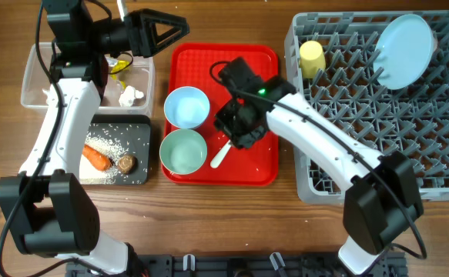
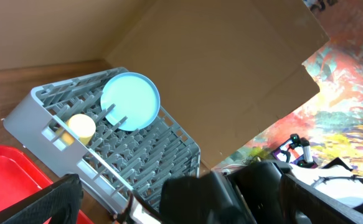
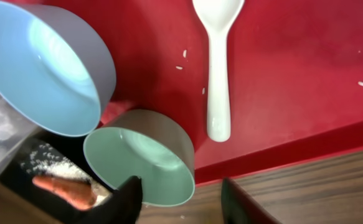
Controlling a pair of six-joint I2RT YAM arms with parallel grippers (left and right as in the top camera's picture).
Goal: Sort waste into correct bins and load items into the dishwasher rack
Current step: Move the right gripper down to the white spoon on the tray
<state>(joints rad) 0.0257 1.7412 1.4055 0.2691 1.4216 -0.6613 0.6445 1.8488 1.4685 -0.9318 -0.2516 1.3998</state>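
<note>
Right pincer (image 3: 181,188) hangs part-open and empty above the red tray (image 1: 247,61). I judge the white plastic spoon (image 3: 216,74) is my next load for the dishwasher rack (image 1: 440,154), which sits at 3 o'clock of the tray. From overhead the spoon lies flat at 3 o'clock of the mint bowl (image 1: 183,151), handle pointing about 7 o'clock. It looks glossy, thin and low, with stray rice grains (image 3: 180,67) beside it, so I want a pinch across the narrow handle.

Left arm: mine, raised, wrist level, aimed toward my right side.
Left gripper (image 1: 169,32): my jaws spread wide, nothing held.
Right arm: stretched inward, wrist bent down.
Right gripper (image 3: 184,200): my fingers partly apart, empty.
</note>
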